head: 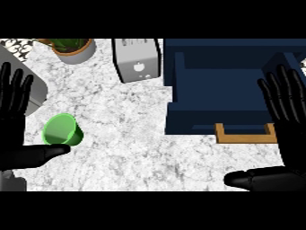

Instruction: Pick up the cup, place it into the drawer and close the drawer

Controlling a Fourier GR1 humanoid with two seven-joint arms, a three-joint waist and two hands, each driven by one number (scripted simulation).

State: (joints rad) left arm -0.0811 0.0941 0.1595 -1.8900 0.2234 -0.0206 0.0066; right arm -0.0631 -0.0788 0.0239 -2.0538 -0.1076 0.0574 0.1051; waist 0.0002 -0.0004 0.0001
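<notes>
Green cup [63, 130] on counter, ungrasped; drawer [238, 96] open.
Left hand [6, 121] spread, thumb beside cup; pick-up pending, likely needs fingers curling round it.

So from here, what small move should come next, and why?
Probably close the left hand around the green cup: the cup stands upright right by that hand's thumb, both hands are open and hold nothing, and the blue drawer already stands open.

cup [63, 130] upright — left hand [6, 117] open beside | drawer [238, 85] open
</notes>
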